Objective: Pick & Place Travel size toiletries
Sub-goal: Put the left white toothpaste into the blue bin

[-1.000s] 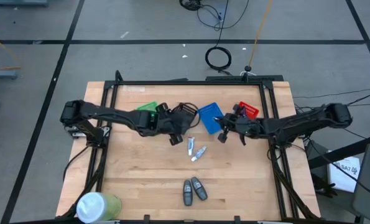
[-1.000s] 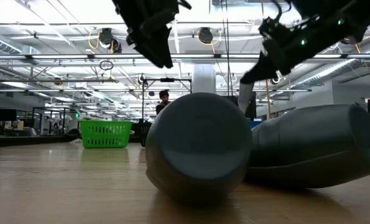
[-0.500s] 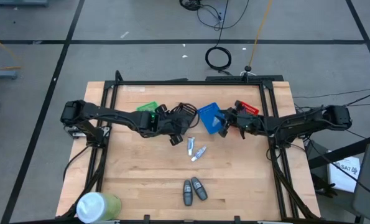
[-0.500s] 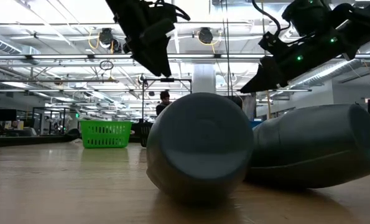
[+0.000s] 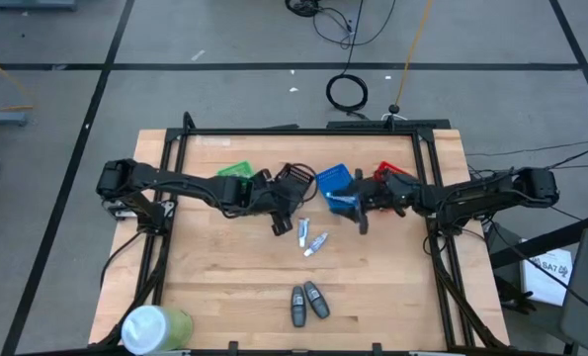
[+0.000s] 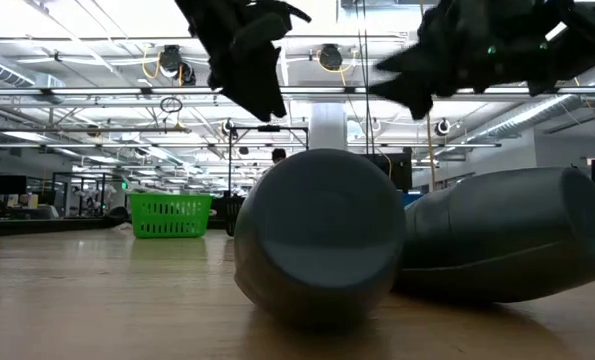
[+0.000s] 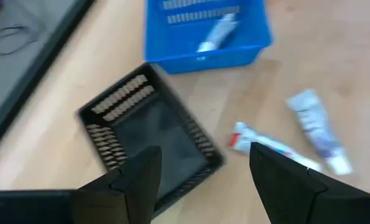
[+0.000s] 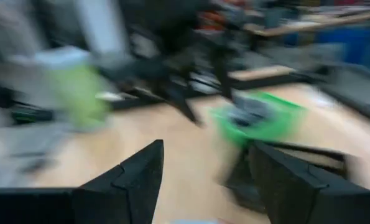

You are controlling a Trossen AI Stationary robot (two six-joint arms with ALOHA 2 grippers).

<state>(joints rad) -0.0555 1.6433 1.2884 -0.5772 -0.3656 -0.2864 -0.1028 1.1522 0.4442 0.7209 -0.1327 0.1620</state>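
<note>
White-silver tubes (image 5: 310, 237) lie on the wooden table (image 5: 214, 287), just below the blue basket (image 5: 334, 183); one has its long axis nearly front to back, the other on a slant. One more tube (image 7: 216, 33) lies inside the blue basket. Two grey bottles (image 5: 308, 302) lie side by side near the front edge, with their long axes running roughly front to back. The left gripper (image 7: 200, 177) hangs with its fingers apart above the black basket (image 7: 148, 144). The right gripper (image 8: 203, 174) is also spread open, beside the blue basket.
</note>
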